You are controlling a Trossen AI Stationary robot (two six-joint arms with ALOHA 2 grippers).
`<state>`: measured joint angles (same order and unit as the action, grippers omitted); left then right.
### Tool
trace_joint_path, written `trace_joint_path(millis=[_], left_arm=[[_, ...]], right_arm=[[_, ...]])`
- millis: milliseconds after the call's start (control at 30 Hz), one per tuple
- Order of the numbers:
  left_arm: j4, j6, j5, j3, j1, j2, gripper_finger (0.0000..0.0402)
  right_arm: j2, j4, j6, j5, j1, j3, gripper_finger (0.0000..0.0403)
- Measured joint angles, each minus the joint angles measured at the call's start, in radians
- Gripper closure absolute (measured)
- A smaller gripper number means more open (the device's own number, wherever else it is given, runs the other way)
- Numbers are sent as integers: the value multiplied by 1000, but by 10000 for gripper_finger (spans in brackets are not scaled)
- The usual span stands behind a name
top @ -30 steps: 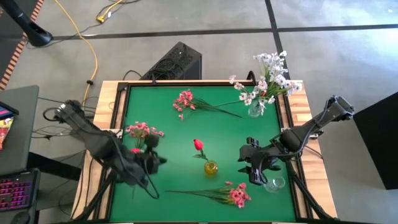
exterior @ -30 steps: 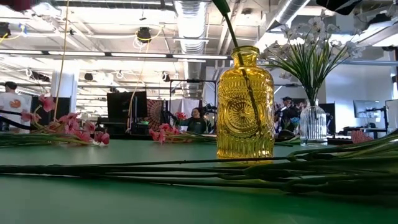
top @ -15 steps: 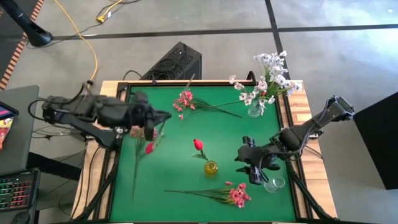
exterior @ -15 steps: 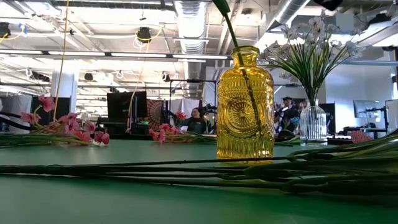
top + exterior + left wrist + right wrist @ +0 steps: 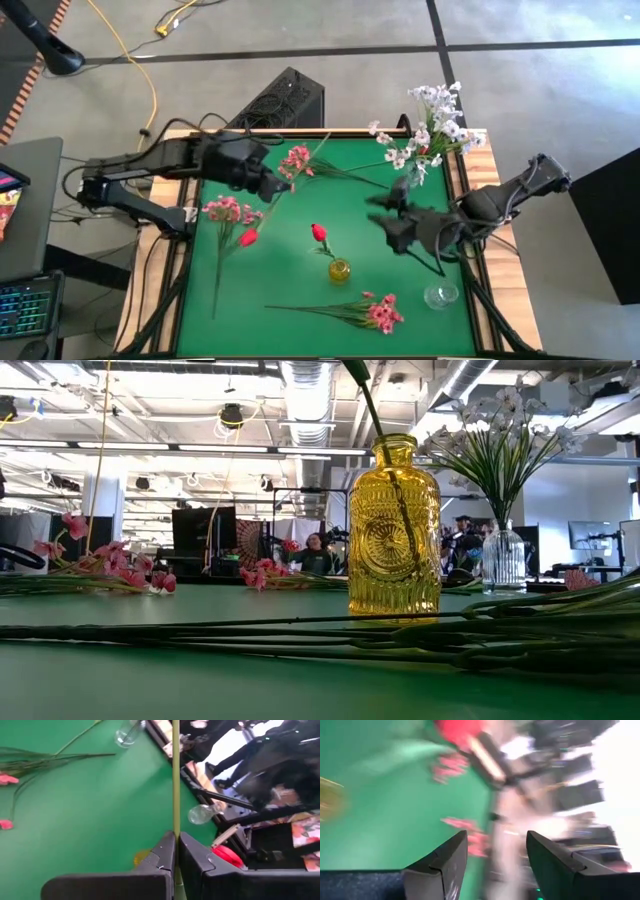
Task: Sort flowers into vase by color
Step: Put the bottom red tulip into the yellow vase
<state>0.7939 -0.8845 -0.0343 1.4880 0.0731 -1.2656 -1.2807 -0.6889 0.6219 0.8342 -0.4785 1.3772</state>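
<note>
Green felt covers the table (image 5: 300, 215), with the yellow vase (image 5: 339, 269) near its middle as landmark. One red flower (image 5: 319, 233) stands in the yellow vase. Beyond it, toward the right rear corner, a clear vase (image 5: 409, 176) holds the white sprays (image 5: 432, 122). Right of the yellow vase and slightly nearer the front edge stands an empty glass vase (image 5: 440, 296). Pink sprays lie in front of the yellow vase (image 5: 381, 314), behind it (image 5: 296, 162), and to its left (image 5: 231, 209).

Left gripper (image 5: 272, 188): behind and left of the yellow vase, above the felt, fingers (image 5: 162, 857) pressed together on the green stem of a red bud flower (image 5: 247, 238), whose stem runs down toward the left front of the table.

Right gripper (image 5: 388, 212): right of and behind the yellow vase, fingers (image 5: 451, 857) half open with nothing between them.

In the low view the yellow vase (image 5: 393, 526) stands behind long green stems (image 5: 300, 635) lying across the felt.
</note>
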Motion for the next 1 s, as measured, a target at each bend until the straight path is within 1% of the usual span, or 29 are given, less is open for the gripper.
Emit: trace_joint_path(millis=[67, 133, 200, 300, 433, 567, 667, 767, 867, 1000], left_arm=[[-19, 0, -11, 0, 15, -29, 401], [-57, 8, -28, -1, 18, -58, 401], [-118, 11, -54, -1, 18, -90, 401], [-191, 14, -82, -1, 18, -134, 401], [-244, 13, -123, -1, 18, -180, 401], [-244, 14, -126, -2, 21, -194, 401], [-248, 18, -126, -1, 31, -193, 401], [-246, 27, -148, -2, 44, -188, 401], [-249, 27, -173, -1, 51, -183, 401], [-242, 36, -177, -1, 51, -185, 401]], right_arm=[[1, 48, 147, 63, 33, 12, 175], [0, 118, 263, 78, 81, 12, 175], [0, 173, 347, 64, 129, 12, 175], [0, 216, 436, 15, 203, 12, 175], [0, 221, 485, -66, 272, 12, 175], [-10, 228, 490, -151, 310, 12, 175], [-29, 224, 513, -165, 318, 12, 181], [-60, 230, 515, -207, 328, 12, 191], [-104, 258, 555, -207, 338, 12, 203], [-149, 318, 608, -190, 338, 12, 217]])
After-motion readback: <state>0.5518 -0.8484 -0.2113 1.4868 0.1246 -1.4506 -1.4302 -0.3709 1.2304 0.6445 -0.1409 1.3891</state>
